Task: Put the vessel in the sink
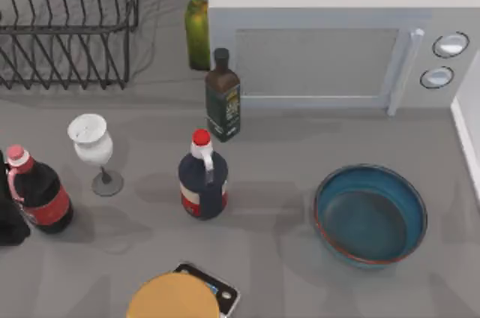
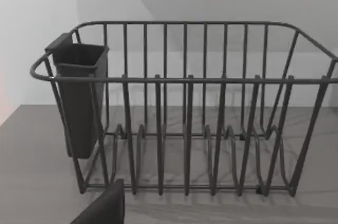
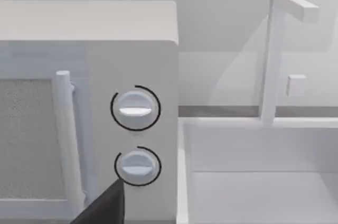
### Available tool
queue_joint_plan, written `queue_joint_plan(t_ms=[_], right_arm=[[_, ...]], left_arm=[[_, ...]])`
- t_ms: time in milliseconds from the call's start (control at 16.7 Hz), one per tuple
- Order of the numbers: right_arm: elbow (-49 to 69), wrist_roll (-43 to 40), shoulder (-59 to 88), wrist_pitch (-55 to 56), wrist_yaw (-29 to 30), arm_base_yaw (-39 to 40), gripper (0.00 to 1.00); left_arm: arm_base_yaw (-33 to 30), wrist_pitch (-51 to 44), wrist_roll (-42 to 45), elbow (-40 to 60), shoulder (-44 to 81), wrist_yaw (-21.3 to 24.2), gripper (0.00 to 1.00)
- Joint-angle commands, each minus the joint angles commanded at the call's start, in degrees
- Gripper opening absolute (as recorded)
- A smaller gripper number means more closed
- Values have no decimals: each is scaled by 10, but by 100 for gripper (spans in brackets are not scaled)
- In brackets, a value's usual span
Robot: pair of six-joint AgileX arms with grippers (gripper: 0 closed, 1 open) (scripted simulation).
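Observation:
The vessel (image 1: 370, 214), a wide, shallow teal-blue bowl with a thin reddish-brown rim, sits upright on the grey counter at the right, in front of the microwave. The sink (image 3: 259, 182) is a white basin with a white tap (image 3: 274, 49), right of the microwave; its white edge (image 1: 469, 134) runs along the top view's right side. A dark part of my right gripper (image 3: 103, 205) shows in the right wrist view, facing the microwave's knobs. A dark part of my left gripper (image 2: 103, 207) faces the dish rack. Neither holds anything that I can see.
A white microwave (image 1: 322, 52) stands behind the bowl. A dish rack (image 1: 67, 25) is at back left. A green bottle (image 1: 197, 29), a dark bottle (image 1: 223, 97), a red-capped jug (image 1: 202, 179), a white wine glass (image 1: 94, 149), a cola bottle (image 1: 37, 190) and a tan disc (image 1: 174, 297) stand left of it.

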Motion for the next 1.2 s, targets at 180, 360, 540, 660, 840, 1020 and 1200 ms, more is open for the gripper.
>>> queue_joint_plan(t_ms=[180, 360, 540, 660, 840, 1020, 1200], right_arm=[[6, 2, 6, -6, 0, 2, 100], [60, 19, 61, -54, 1, 17, 100], [155, 47, 171, -138, 0, 44, 100], [231, 69, 272, -208, 0, 66, 100], [351, 105, 448, -324, 0, 102, 100], [469, 141, 622, -440, 1, 137, 100], [577, 174, 763, -543, 2, 169, 100]], left_arm=[[0, 0, 0, 0, 0, 0, 100], [0, 0, 0, 0, 0, 0, 100], [0, 0, 0, 0, 0, 0, 100], [0, 0, 0, 0, 0, 0, 100], [0, 0, 0, 0, 0, 0, 100], [0, 0, 0, 0, 0, 0, 100], [0, 0, 0, 0, 0, 0, 100]])
